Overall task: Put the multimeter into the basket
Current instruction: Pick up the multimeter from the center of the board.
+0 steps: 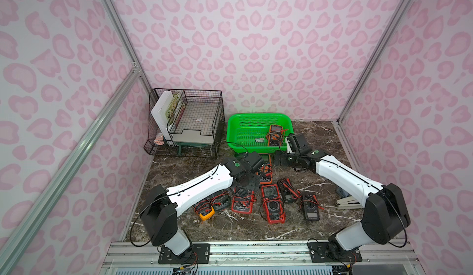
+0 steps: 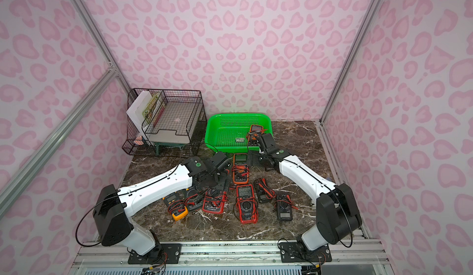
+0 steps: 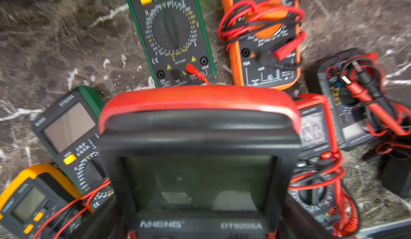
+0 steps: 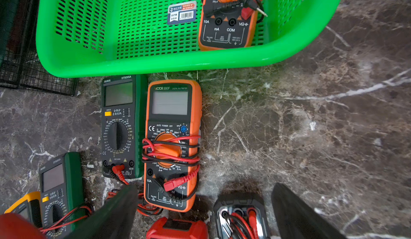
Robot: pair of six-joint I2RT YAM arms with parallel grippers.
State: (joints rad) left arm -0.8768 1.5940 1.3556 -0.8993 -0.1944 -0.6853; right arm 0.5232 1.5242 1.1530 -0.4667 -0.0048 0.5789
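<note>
Left gripper [image 1: 246, 184] holds the red multimeter [image 3: 200, 155], centred on it just below the display. Its jaws are partly spread. They pinch the case; the wrist view is blurred.

Right gripper [image 4: 204, 185]: jaws wide, nothing between them, near the lower-right corner of the basket [image 4: 155, 67].

The red multimeter is held off the table [image 1: 320, 138] near centre frame in both top views, below the basket and well apart from it. One orange meter [image 4: 224, 26] already lies inside, right side.

Handling, judged:
- Rigid plastic case in a rubbery red sleeve, so grippy; moderately heavy.
- Display fragile.
- Wrapped leads [image 1: 249, 200] are loose and may snag.
- Best hold: across the narrow sides at mid-body, clear of leads and dial.
</note>
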